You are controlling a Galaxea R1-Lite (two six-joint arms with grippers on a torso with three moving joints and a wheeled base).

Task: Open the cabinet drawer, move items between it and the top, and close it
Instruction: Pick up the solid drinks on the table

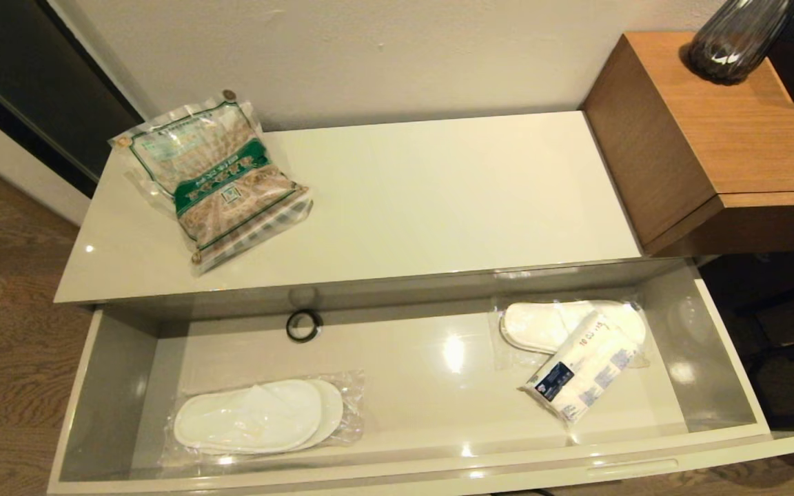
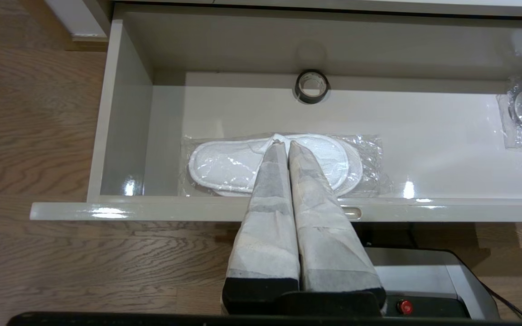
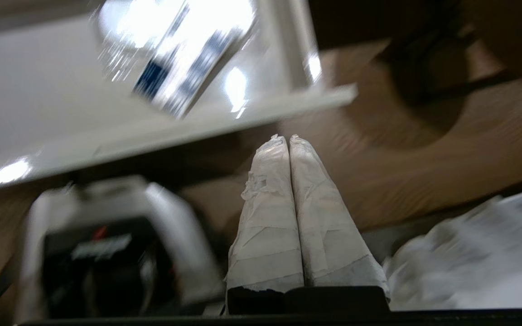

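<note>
The cabinet drawer (image 1: 114,386) stands pulled out below the top (image 1: 438,200). On the top's left end lies the clear bag of tan food (image 1: 214,176) with its green-and-white label. One wrapped pair of white slippers (image 1: 252,415) lies in the drawer's front left, and a second pair (image 1: 542,327) lies at the right. Neither gripper shows in the head view. My left gripper (image 2: 284,142) is shut and empty, held back over the drawer's front rim (image 2: 152,209) and pointing at the left slippers (image 2: 224,163). My right gripper (image 3: 288,137) is shut and empty, out in front of the drawer's right end (image 3: 197,129).
A white tissue pack (image 1: 586,368) with a dark blue label leans on the right slippers. A small black ring (image 1: 303,325) sits at the drawer's back wall. The taller brown wooden block (image 1: 714,138) with a dark glass vase (image 1: 735,38) borders the top's right end. Wooden floor surrounds the cabinet.
</note>
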